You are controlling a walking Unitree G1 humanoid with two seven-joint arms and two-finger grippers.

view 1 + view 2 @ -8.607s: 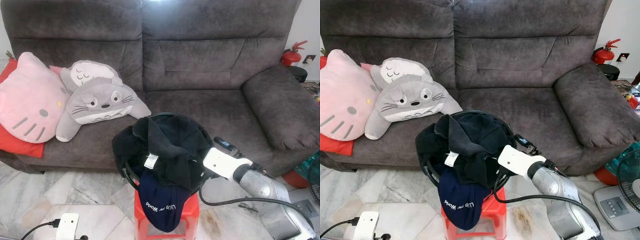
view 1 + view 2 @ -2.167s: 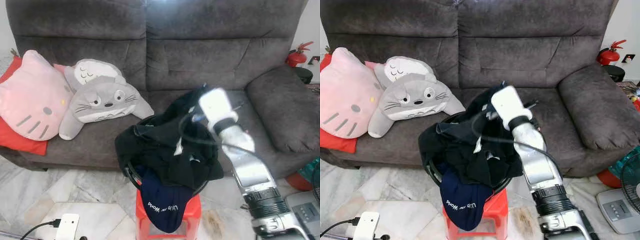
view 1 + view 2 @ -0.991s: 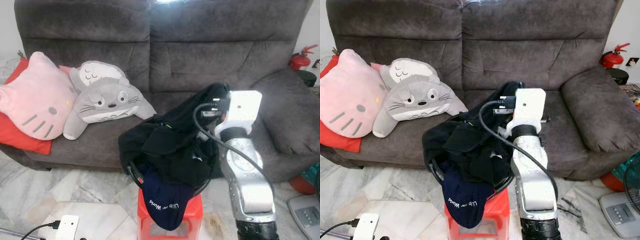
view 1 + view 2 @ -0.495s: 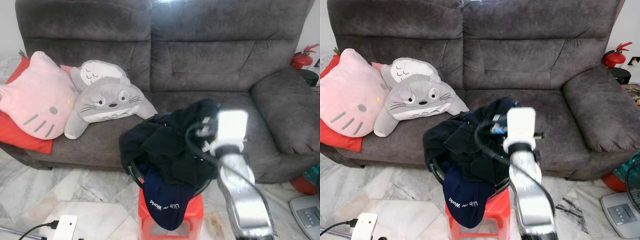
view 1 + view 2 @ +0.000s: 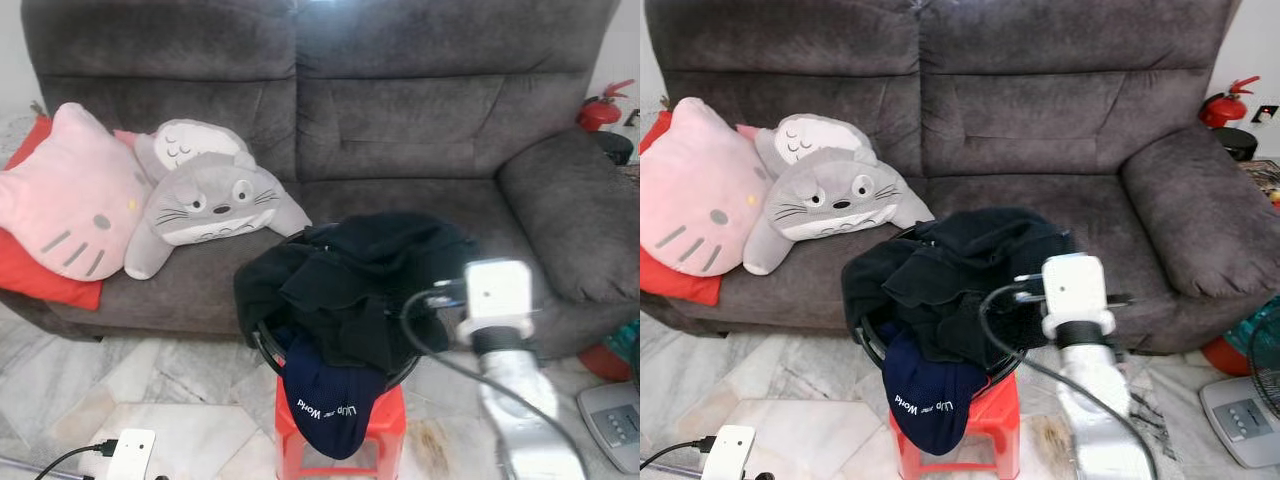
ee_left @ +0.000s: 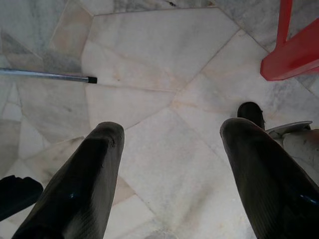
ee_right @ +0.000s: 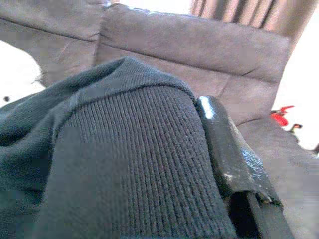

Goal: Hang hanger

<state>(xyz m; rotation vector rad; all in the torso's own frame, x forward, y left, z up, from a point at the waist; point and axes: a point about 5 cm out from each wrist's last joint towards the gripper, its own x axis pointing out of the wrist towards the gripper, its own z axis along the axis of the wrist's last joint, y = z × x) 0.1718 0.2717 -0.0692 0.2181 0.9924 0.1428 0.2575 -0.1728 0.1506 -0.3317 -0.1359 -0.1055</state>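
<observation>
Right pincer (image 7: 199, 164) closed on dark knit garment (image 5: 980, 260) heaped in round black basket (image 5: 872, 352) on red stool (image 5: 985, 425).

Basket stands on the stool just near of the grey sofa (image 5: 1040, 100); navy cap (image 5: 925, 395) hangs over its near rim. No hanger can be made out. Left pincer (image 6: 167, 169) hangs low over the marble floor (image 6: 159, 99), fingers spread wide, holding nothing. Plush cushions (image 5: 820, 195) on sofa, left.

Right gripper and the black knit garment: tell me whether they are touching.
Touching. In the right wrist view the ribbed black garment lies pressed against the visible finger of the right gripper, with no gap between cloth and finger.
</observation>
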